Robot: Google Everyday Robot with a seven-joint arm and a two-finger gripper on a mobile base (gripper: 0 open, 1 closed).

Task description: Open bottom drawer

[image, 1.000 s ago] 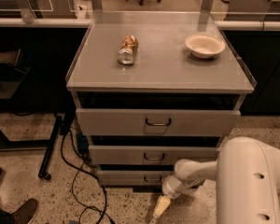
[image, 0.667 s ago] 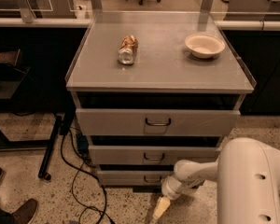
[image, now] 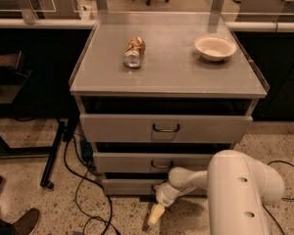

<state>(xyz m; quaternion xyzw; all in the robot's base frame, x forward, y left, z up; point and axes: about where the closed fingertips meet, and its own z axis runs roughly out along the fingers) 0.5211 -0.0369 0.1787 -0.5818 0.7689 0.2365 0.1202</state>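
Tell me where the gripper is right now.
Low centre in the camera view, the gripper hangs just below the middle of the bottom drawer, tip pointing downward.

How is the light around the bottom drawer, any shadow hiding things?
Camera view: overhead light leaves the cabinet top bright; the bottom drawer is dim, the gap above it black; the hand, low in front of it near the floor, is lit and visible.
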